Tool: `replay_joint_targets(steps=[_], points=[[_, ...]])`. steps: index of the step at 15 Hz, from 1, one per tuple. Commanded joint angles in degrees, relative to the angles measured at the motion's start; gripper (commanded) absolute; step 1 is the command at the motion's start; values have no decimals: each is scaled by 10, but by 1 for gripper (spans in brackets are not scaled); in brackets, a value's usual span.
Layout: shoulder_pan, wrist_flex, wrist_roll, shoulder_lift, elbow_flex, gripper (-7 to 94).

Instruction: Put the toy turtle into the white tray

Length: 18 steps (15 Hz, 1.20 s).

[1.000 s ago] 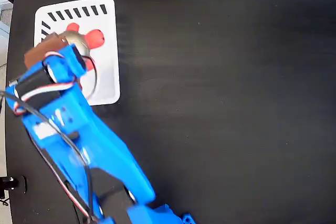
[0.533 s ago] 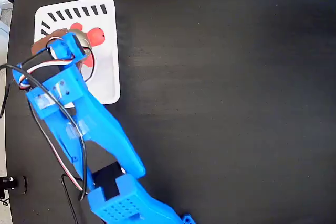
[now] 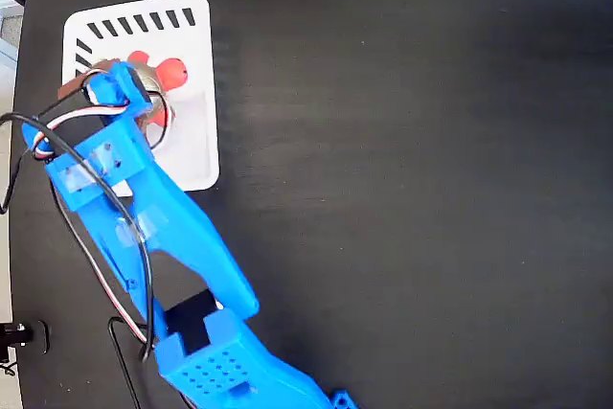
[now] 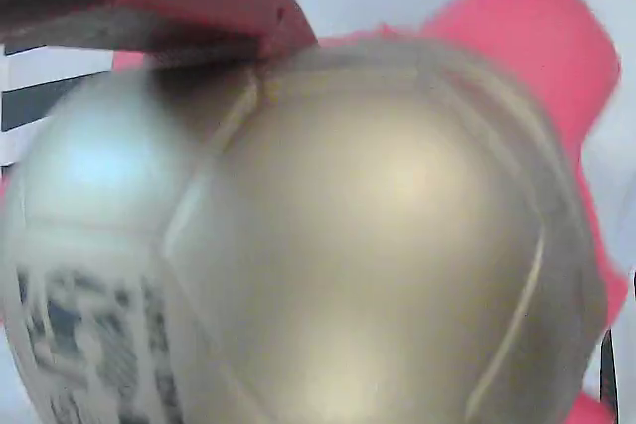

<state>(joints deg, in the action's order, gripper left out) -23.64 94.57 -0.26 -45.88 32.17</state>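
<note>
Placing step: turtle (image 3: 161, 79) over the tray (image 3: 196, 136), far left of tabletop (image 3: 402, 189). Pincer (image 3: 129, 93) grip unclear. Next: release, lift clear.

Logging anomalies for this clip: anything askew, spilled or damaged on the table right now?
Nothing stands out. The toy turtle is over the white tray, partly hidden by the blue arm, with the gripper right at it. The wrist view is filled by the turtle's shell, blurred, so the jaws' state cannot be told. Nothing looks spilled or broken.
</note>
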Motion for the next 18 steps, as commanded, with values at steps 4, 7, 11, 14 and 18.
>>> replay_joint_targets(steps=[4, 7, 11, 14, 18], points=[[-6, 11, 13, -33, 6, 56], [-5, 14, 22, -69, 9, 44], [4, -90, 38, -308, 206, 0], [43, -211, 52, -523, 440, 0], [119, -361, 50, -762, 768, 0]])
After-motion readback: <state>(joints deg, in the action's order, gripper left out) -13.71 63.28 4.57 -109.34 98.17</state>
